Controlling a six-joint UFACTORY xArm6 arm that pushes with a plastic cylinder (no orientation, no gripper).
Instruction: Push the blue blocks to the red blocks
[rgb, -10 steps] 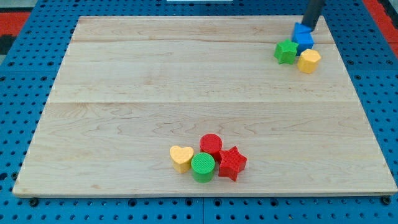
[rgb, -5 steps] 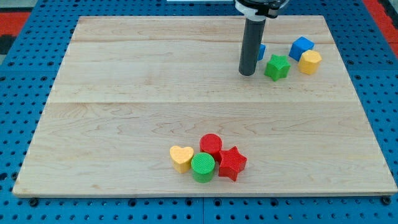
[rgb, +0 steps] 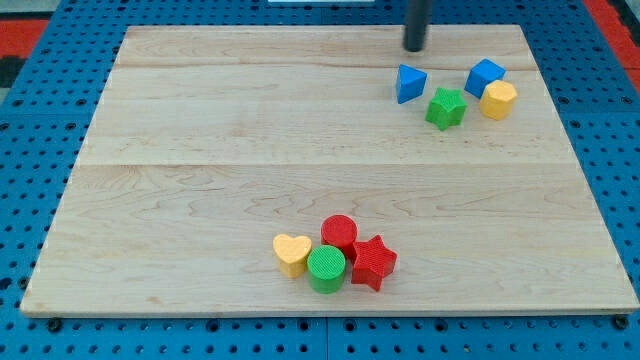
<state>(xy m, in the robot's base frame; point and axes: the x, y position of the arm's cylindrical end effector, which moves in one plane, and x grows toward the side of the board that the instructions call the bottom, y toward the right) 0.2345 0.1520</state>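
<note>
Blue triangle block (rgb: 409, 83), apex up-left, below my tip (rgb: 414, 48).

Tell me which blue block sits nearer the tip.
The blue triangular block, just below my tip; the blue cube lies farther to the view's right.

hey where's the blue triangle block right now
The blue triangle block sits in the view's upper right, just left of the green star, with my tip a little above it, not touching.
</note>
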